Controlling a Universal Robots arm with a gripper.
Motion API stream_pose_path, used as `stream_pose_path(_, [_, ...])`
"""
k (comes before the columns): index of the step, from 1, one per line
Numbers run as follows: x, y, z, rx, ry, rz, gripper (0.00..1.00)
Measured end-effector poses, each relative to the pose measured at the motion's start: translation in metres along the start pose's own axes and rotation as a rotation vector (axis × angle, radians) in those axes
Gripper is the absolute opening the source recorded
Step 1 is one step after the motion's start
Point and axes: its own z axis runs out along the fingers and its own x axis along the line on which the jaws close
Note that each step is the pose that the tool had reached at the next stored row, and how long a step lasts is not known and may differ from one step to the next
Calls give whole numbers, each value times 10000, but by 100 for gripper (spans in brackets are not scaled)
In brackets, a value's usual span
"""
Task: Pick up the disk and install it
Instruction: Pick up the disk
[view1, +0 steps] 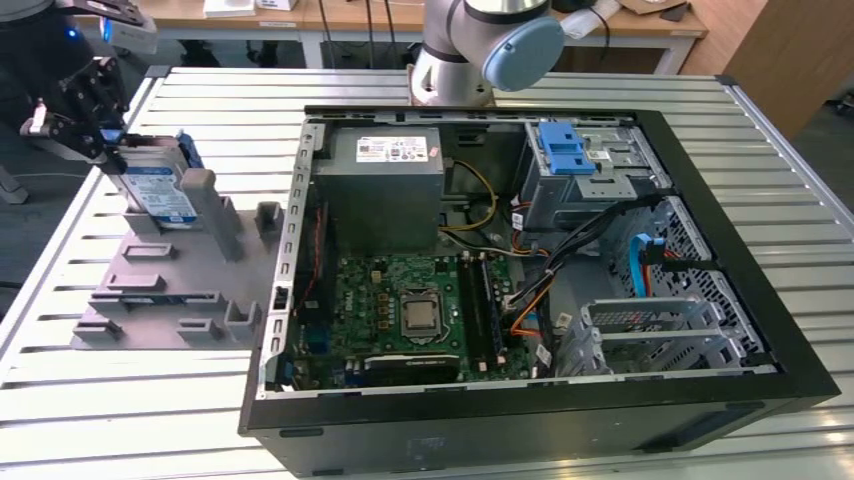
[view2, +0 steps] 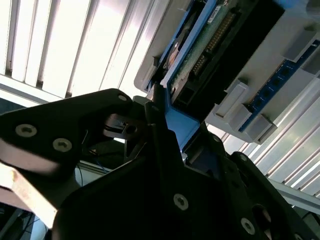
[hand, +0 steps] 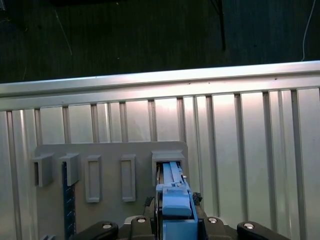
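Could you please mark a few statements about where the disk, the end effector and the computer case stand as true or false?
1. The disk stands upright in the grey holder, outside the computer case. True.
2. The disk is already installed inside the computer case. False: it is in the holder, to the exterior view's left of the case.
3. The end effector is closed on the disk's blue carrier frame. True.
4. The computer case is closed up. False: its side is open and the motherboard shows.
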Motion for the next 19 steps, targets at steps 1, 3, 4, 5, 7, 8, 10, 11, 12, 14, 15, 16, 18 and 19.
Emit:
stream_pose_path(1, [0,0,0,0,2,0,37])
stream_pose_path(3, [0,0,0,0,4,0,37])
stream_pose_path(4, [0,0,0,0,4,0,37])
stream_pose_path(5, [0,0,0,0,4,0,37])
stream_pose_path(7, [0,0,0,0,4,-93,37])
stream_pose_path(8, [0,0,0,-2,0,-240,37])
stream_pose_path(10, [0,0,0,-4,-6,-518,37])
stream_pose_path(11, [1,0,1,-4,-8,-601,37])
stream_pose_path(12, [1,0,0,-4,-9,-658,37])
stream_pose_path(14, [1,0,1,-4,-9,-666,37])
stream_pose_path(15, [1,0,1,-4,-10,-667,37])
stream_pose_path(16, [1,0,1,-4,-9,-667,37])
stream_pose_path(18, [1,0,1,-4,-10,-668,38])
stream_pose_path(19, [1,0,1,-4,-10,-668,38])
